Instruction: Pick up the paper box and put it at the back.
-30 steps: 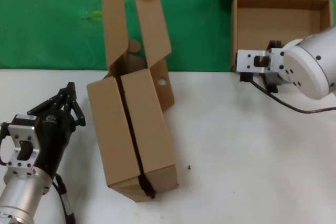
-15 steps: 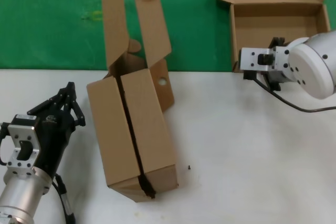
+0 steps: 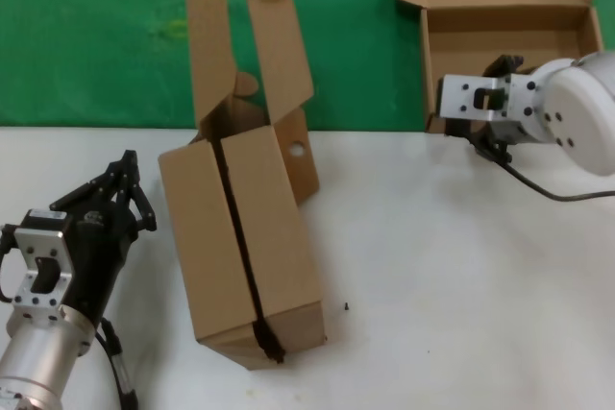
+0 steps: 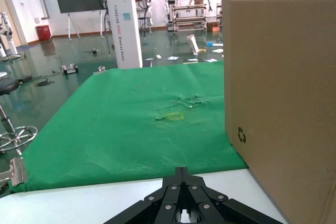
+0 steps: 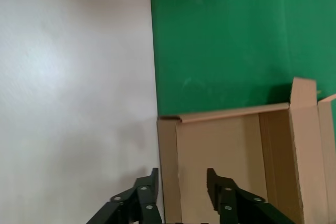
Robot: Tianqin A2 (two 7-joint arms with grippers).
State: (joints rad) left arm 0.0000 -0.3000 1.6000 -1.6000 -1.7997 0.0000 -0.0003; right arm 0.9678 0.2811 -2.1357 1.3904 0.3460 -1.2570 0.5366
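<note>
The paper box (image 3: 509,40) lies open on the green cloth (image 3: 96,36) at the back right, lid flap tipped away. Its near wall is at the cloth's front edge. My right gripper (image 3: 495,108) is open over that near wall. In the right wrist view the gripper (image 5: 181,174) has the wall of the paper box (image 5: 226,150) between its spread fingers, one finger outside and one inside, the inner one apart from the wall. My left gripper (image 3: 130,160) is shut and empty at the front left; it also shows in the left wrist view (image 4: 181,170).
Two paired brown boxes stand left of centre: one (image 3: 240,228) lies on the white tabletop (image 3: 432,266), the other (image 3: 250,55) is behind it with flaps up. The lying box (image 4: 283,103) is close beside my left gripper. A small dark speck (image 3: 346,307) lies on the table.
The paper box slid a little left on the cloth, then stayed still. My right gripper has shifted back and to the right. The left arm has not moved.
</note>
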